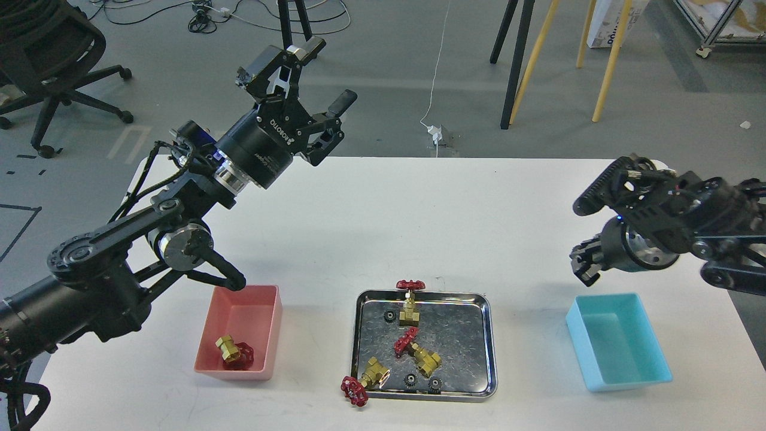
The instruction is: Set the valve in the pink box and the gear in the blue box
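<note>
Brass valve [233, 351] already lies in pink box [272, 323]; gears [410, 379] wait on steel tray [486, 347], blue box [649, 374] empty.
Left gripper [326, 75], upper left, spread wide, empty. Right gripper [583, 263], above blue box: aperture cannot be told. Likely next: if it holds a gear, release it into the blue box, clear of tray rim and valves; table between tray and boxes is open.

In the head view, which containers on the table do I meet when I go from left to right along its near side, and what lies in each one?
pink box holding one valve → steel tray holding three valves and several black gears → blue box, with nothing visible in it.
</note>
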Action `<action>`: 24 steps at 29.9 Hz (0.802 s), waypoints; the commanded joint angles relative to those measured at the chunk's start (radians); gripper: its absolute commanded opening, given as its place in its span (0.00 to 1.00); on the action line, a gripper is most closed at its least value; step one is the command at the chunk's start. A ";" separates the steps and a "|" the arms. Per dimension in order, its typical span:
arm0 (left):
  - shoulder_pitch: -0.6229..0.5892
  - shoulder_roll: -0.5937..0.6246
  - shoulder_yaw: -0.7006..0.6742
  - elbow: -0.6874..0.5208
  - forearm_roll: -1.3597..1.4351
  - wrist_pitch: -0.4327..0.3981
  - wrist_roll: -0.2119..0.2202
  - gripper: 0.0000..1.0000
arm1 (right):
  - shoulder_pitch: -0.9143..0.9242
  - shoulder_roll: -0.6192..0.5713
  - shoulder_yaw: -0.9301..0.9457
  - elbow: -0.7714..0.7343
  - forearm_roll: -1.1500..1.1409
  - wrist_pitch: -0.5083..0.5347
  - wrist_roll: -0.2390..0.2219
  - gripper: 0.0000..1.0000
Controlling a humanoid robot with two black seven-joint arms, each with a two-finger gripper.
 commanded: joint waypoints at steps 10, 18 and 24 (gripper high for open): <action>0.000 -0.062 0.001 0.003 0.022 0.008 0.000 0.87 | -0.097 -0.174 0.010 0.085 -0.029 0.000 0.008 0.35; 0.002 -0.063 0.007 0.005 0.026 0.009 0.000 0.87 | -0.124 -0.169 0.082 0.083 0.063 0.000 0.013 0.80; 0.002 -0.059 0.007 0.017 0.026 0.009 0.000 0.87 | -0.139 -0.174 0.275 0.002 0.282 0.000 0.020 0.97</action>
